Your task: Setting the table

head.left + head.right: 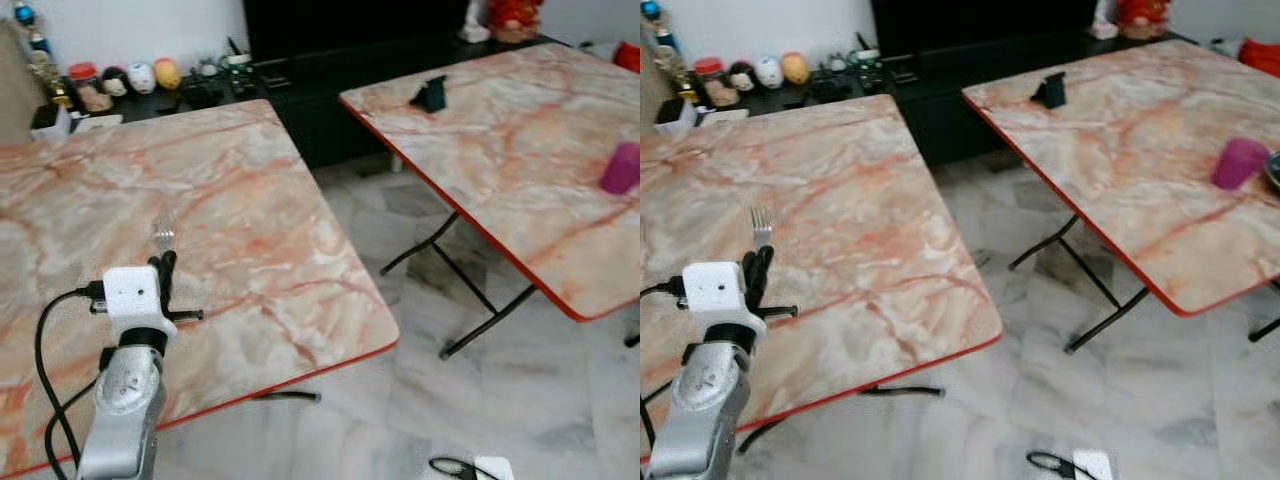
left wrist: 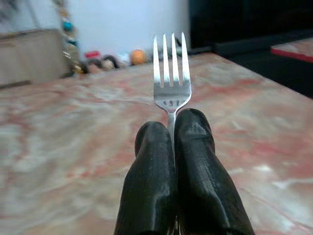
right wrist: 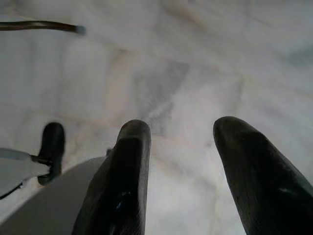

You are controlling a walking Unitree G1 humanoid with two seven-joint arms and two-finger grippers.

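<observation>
My left gripper (image 1: 165,262) is shut on a silver fork (image 1: 163,236), held over the near marble-topped table (image 1: 250,200) with the tines pointing away from me. In the left wrist view the fork (image 2: 171,73) stands up between the two closed black fingers (image 2: 151,171), above the tabletop. My right gripper (image 3: 182,147) hangs open over the pale tiled floor, nothing between its fingers.
A second marble table (image 1: 520,130) stands to the right with a purple cup (image 1: 621,167) and a small black object (image 1: 431,94) on it. A gap of tiled floor (image 1: 420,330) separates the tables. A dark TV cabinet (image 1: 300,70) with ornaments lines the back wall.
</observation>
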